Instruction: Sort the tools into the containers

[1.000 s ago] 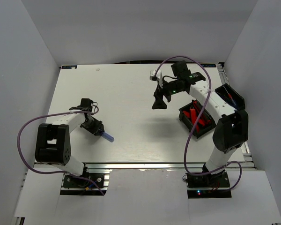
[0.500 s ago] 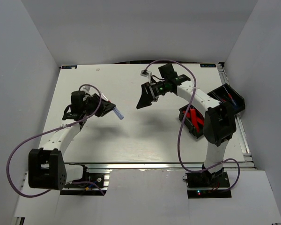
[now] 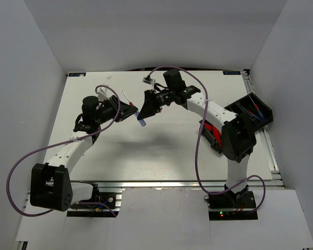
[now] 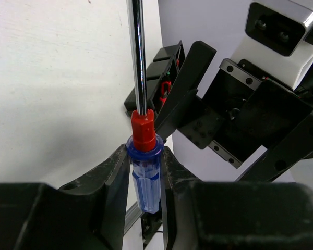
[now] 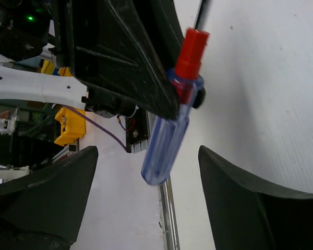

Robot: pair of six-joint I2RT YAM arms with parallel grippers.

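A screwdriver [image 3: 141, 121] with a clear blue handle, red collar and steel shaft hangs in the air above the table's far middle. My left gripper [image 3: 132, 111] is shut on its handle [image 4: 144, 174], and the shaft [image 4: 137, 57] points away from the wrist. My right gripper [image 3: 144, 109] has come up from the right and stands open, its fingers [image 5: 250, 203] on either side of the handle's free end [image 5: 164, 151] without touching it. One container [image 3: 213, 133] with red knives lies half hidden under the right arm. A second container [image 3: 254, 108] sits at the far right edge.
White walls close in the table on the left, back and right. Purple cables loop above both arms [image 3: 172, 69]. An aluminium rail [image 3: 161, 183] runs along the near edge by the arm bases. A small white scrap [image 3: 109, 77] lies near the back edge.
My left arm has lifted the screwdriver off the table's near left and carried it up to the far middle. My right arm has swung left from the knife container to meet it.
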